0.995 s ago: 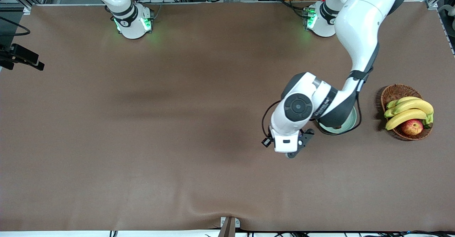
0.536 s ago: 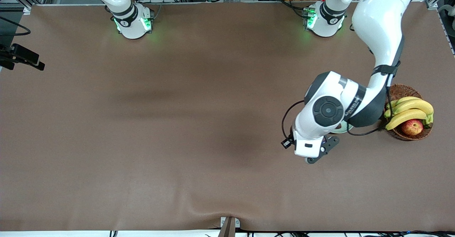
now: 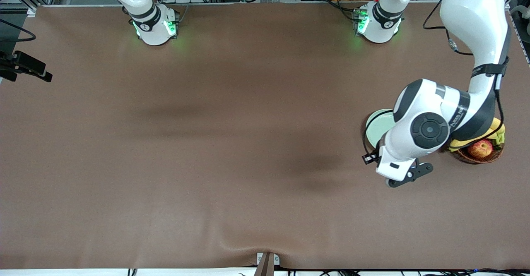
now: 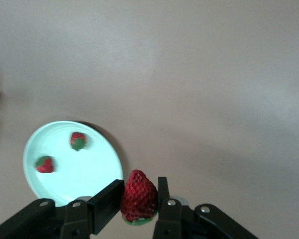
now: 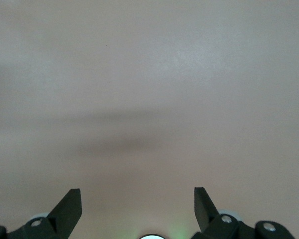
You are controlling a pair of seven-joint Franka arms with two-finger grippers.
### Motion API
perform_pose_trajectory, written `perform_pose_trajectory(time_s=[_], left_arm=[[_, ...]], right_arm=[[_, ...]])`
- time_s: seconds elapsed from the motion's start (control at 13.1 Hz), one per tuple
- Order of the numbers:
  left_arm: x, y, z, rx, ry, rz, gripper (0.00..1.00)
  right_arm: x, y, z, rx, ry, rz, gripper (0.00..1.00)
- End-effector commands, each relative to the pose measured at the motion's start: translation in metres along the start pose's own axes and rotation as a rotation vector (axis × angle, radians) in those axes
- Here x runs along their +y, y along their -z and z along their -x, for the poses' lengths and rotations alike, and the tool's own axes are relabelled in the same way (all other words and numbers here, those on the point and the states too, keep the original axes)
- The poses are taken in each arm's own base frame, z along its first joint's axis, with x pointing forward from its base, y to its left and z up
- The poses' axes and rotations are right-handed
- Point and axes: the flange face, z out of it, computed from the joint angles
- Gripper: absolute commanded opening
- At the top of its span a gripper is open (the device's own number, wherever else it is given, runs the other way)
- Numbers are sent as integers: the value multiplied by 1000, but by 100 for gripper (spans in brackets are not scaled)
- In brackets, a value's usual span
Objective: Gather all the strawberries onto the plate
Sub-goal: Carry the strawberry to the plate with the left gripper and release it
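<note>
Left gripper (image 4: 138, 204) clamps strawberry (image 4: 138, 195), hovering over table (image 3: 207, 143) beside plate (image 3: 379, 125) (two berries (image 4: 78, 140) inside, at 10 o'clock). Right gripper (image 5: 137, 206) waits, spread wide, empty.

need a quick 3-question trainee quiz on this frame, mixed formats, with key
1. True or false: the left hand is shut on a strawberry.
2. How many strawberries already lie in the plate? A) none B) one C) two D) three
3. Fill in: the right hand is ____ and holds nothing.

Key
1. True: the berry sits clamped between its fingers, up over the table beside the plate.
2. C: one and another lie apart on the plate.
3. Open: it waits over bare table.
</note>
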Motion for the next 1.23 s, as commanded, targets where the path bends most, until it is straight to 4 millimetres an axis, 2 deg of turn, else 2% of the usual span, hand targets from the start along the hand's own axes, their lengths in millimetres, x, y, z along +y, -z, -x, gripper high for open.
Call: perform_pose_trajectory(time_s=[0.0, 0.23, 0.61, 0.69, 0.84, 0.92, 1.0, 1.07, 1.15], left_arm=[[-36, -11, 21, 17, -80, -19, 0], [-67, -53, 37, 50, -144, -6, 0], [-107, -127, 58, 48, -230, 35, 0], [-109, -139, 64, 58, -256, 51, 0], [-118, -155, 67, 70, -256, 76, 0], [-117, -155, 66, 73, -255, 78, 0], [-115, -150, 63, 83, -255, 81, 24], [-114, -140, 56, 101, -245, 87, 77], [-115, -125, 44, 126, -235, 92, 100]], right_arm=[[-1, 5, -1, 2, -9, -13, 100], [-2, 5, -1, 0, -8, -13, 100], [-2, 4, -1, -5, -8, -13, 100], [-2, 4, -1, -5, -8, -13, 100], [-4, 4, -1, -5, -5, -13, 100], [-4, 4, -1, -5, -5, -13, 100], [-4, 4, -1, -5, -5, -13, 100], [-4, 4, -1, -5, -5, -13, 100], [-4, 4, -1, -5, -5, -13, 100]])
